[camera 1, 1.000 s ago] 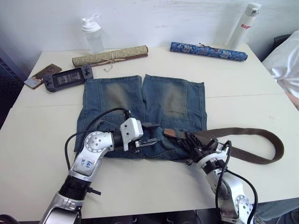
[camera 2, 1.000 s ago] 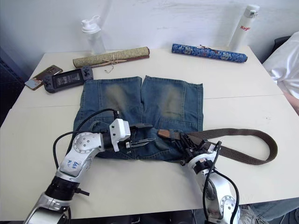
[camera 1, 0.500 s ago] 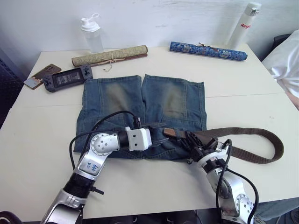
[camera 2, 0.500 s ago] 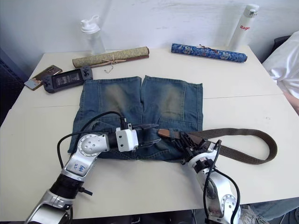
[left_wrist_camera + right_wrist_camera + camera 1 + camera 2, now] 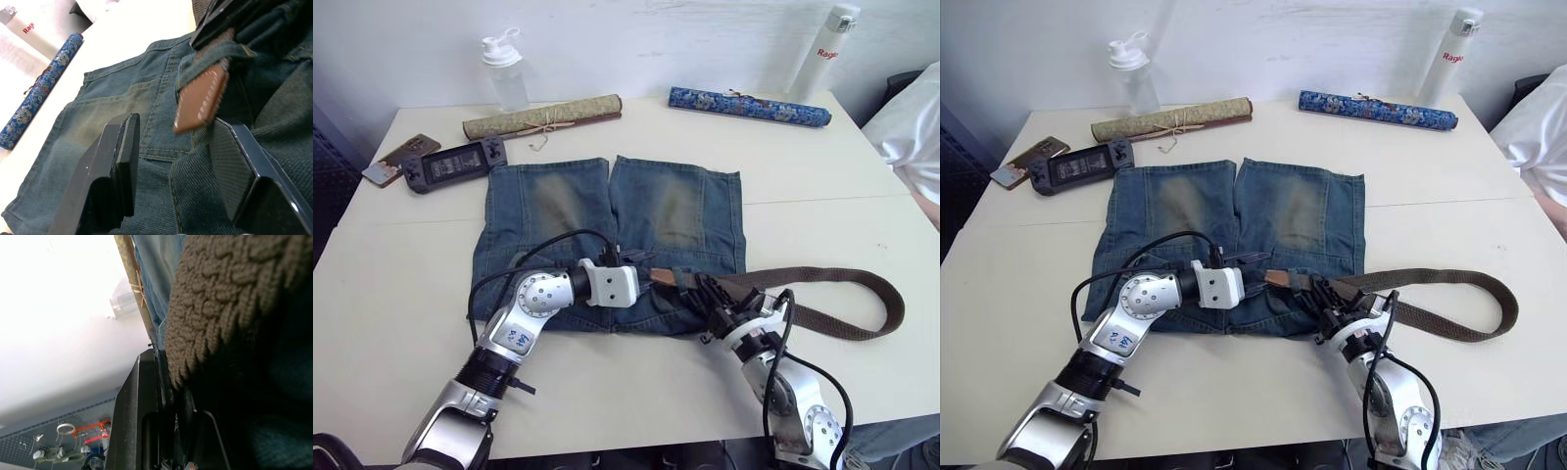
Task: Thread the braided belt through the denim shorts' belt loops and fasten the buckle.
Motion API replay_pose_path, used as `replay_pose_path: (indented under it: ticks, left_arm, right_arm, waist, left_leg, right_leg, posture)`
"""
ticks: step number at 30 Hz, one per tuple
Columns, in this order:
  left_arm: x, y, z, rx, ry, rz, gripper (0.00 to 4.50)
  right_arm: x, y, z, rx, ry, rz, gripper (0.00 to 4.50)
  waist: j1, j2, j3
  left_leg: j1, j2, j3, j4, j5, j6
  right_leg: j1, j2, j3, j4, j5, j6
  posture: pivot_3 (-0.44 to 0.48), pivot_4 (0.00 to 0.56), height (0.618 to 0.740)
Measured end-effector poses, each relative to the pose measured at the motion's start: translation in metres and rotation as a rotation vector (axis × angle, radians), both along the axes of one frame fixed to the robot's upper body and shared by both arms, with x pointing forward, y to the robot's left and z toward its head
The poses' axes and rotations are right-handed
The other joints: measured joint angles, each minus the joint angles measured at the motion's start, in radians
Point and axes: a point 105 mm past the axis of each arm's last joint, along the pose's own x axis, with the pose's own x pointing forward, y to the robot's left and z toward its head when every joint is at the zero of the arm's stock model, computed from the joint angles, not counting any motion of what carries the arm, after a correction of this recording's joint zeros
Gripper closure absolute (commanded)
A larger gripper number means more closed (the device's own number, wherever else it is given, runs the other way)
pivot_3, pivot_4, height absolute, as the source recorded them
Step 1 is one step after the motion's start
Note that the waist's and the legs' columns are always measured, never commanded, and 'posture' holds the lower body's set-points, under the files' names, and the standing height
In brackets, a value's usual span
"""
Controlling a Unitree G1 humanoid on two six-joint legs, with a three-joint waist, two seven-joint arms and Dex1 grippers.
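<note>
My arms are silver metal with round grey joint housings and black collars; a blue scribble marks the left forearm. Black cables loop behind each wrist. The left gripper [image 5: 644,271] sits ahead of a white block; the right gripper [image 5: 713,294] has black fingers.

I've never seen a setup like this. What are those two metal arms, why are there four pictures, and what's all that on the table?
The arms belong to a humanoid robot. Two pictures come from cameras in its head, looking down; the other two from a camera on each wrist.

On the white table lie denim shorts, two rolled scrolls, two bottles, a handheld game console and a phone.

The right gripper is shut on the braided belt, feeding it under a belt loop. The belt's tan leather tip pokes out between the open fingers of the left gripper, which has not closed on it. The belt's remaining length curls off to the robot's right.
</note>
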Motion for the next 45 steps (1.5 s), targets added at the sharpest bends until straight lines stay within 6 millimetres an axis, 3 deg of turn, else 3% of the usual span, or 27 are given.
replay_pose_path:
  ticks: [6, 9, 13, 23, 27, 32, 35, 39, 45]
  left_arm:
    - [-0.004, -0.002, 0.002, -0.004, -0.03, -0.028, 2.08]
    - [-0.006, -0.003, 0.002, -0.002, -0.039, -0.04, 2.85]
    - [-0.01, -0.004, -0.004, 0.017, -0.036, -0.067, 4.49]
    - [-0.011, -0.004, -0.006, 0.029, -0.048, -0.07, 4.49]
    - [-0.011, -0.006, -0.006, 0.027, -0.048, -0.073, 4.5]
    - [-0.012, -0.008, -0.007, 0.021, -0.05, -0.075, 4.5]
    - [-0.012, -0.009, -0.007, 0.016, -0.051, -0.073, 4.5]
    - [-0.011, -0.01, -0.008, 0.012, -0.042, -0.065, 4.5]
    - [-0.013, -0.014, -0.009, -0.003, -0.032, -0.074, 4.5]
  right_arm:
    - [-0.002, 0.003, 0.0, -0.009, -0.001, 0.013, 4.43]
    - [-0.002, 0.004, 0.0, -0.01, -0.003, 0.017, 4.5]
    - [-0.002, 0.002, 0.0, -0.022, -0.007, 0.018, 4.5]
    - [-0.001, 0.0, 0.001, -0.058, -0.007, 0.028, 4.5]
    - [0.0, -0.004, 0.007, -0.093, -0.016, 0.013, 2.86]
    - [-0.012, -0.015, 0.032, -0.23, -0.105, -0.002, 0.23]
    - [-0.028, -0.027, 0.042, -0.492, -0.197, 0.023, 0.05]
    - [-0.052, -0.029, 0.051, -1.09, -0.413, 0.165, 0.05]
    - [-0.056, -0.024, 0.03, -1.456, -0.524, 0.292, 0.05]
  waist:
    - [0.0, 0.0, 0.0]
    - [0.0, 0.0, 0.0]
    - [0.0, 0.0, 0.0]
    - [0.001, 0.0, 0.0]
    - [0.002, 0.0, 0.0]
    - [0.004, 0.0, 0.0]
    - [0.006, 0.0, 0.0]
    - [0.008, -0.001, 0.0]
    - [0.012, -0.002, 0.0]
  left_leg:
    - [0.0, 0.0, 0.0, 0.0, 0.0, 0.0]
    - [0.0, 0.0, 0.0, 0.0, 0.0, 0.0]
    - [0.0, 0.0, 0.0, 0.0, 0.0, 0.0]
    - [0.0, 0.0, 0.0, 0.0, 0.0, 0.0]
    - [0.0, 0.0, 0.0, 0.001, 0.0, 0.0]
    - [0.0, 0.0, 0.0, 0.001, 0.0, 0.0]
    - [0.0, -0.001, 0.0, 0.002, 0.0, 0.0]
    - [0.0, 0.0, 0.0, 0.002, 0.0, 0.001]
    - [0.0, -0.001, -0.001, 0.002, 0.002, -0.003]
  right_leg:
    - [0.0, 0.0, 0.0, 0.0, 0.0, 0.0]
    - [0.0, 0.0, 0.0, 0.0, 0.0, 0.0]
    - [0.0, 0.0, 0.0, 0.0, 0.0, 0.0]
    - [0.0, 0.0, 0.0, 0.0, 0.0, 0.0]
    - [0.0, 0.0, 0.0, 0.0, 0.0, 0.0]
    - [0.001, 0.0, 0.0, 0.0, 0.0, 0.0]
    - [0.001, -0.001, 0.0, 0.0, 0.0, 0.0]
    - [0.002, 0.0, -0.001, -0.001, 0.0, 0.0]
    - [0.002, 0.0, -0.003, -0.001, 0.0, 0.0]
  posture:
    - [0.0, 0.15, 0.717]
    - [0.0, 0.15, 0.717]
    - [0.0, 0.15, 0.717]
    - [0.0, 0.15, 0.717]
    - [0.0, 0.15, 0.717]
    - [0.0, 0.15, 0.717]
    - [0.0, 0.15, 0.717]
    - [0.0, 0.15, 0.717]
    - [0.0, 0.15, 0.717]
